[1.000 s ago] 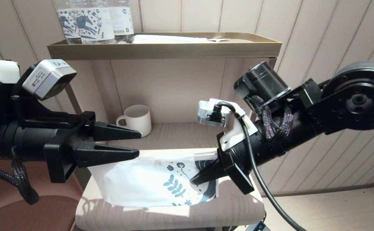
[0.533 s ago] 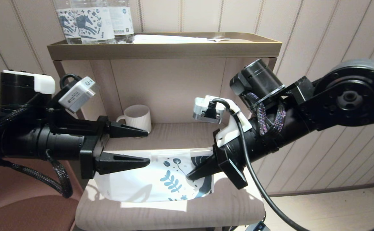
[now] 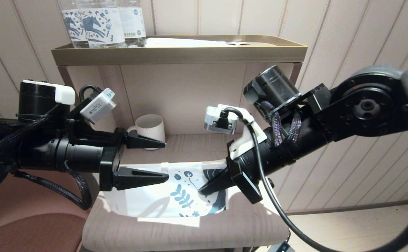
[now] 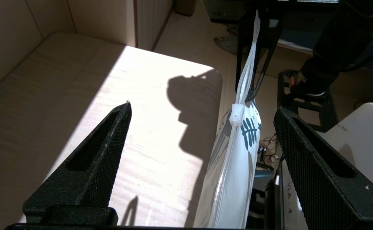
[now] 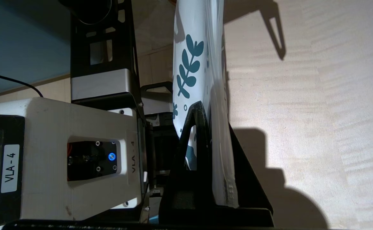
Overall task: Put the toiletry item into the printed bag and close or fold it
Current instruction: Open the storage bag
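The printed bag (image 3: 155, 201) hangs edge-up over the lower shelf, white with blue leaf print toward its right end. My right gripper (image 3: 207, 187) is shut on that printed end, with the pouch edge pinched between its fingers (image 5: 199, 134). The bag's white zip slider (image 4: 236, 114) sits on the top edge, about mid-length. My left gripper (image 3: 166, 161) is open and straddles the bag's top edge at its left part, one finger behind and one in front, not touching it. The bag (image 4: 234, 166) passes between those fingers. The toiletry item is not in view.
A white ribbed mug (image 3: 150, 130) stands at the back of the lower shelf (image 3: 190, 231). Printed water bottles (image 3: 99, 22) and flat white packets (image 3: 186, 42) sit in the brass tray (image 3: 176, 54) on top. A brown seat (image 3: 32, 231) lies to the left.
My left gripper has moved down and right and opened wider, so its open fingers now straddle the bag's top edge. My right gripper has shifted slightly left, carrying the bag with it.
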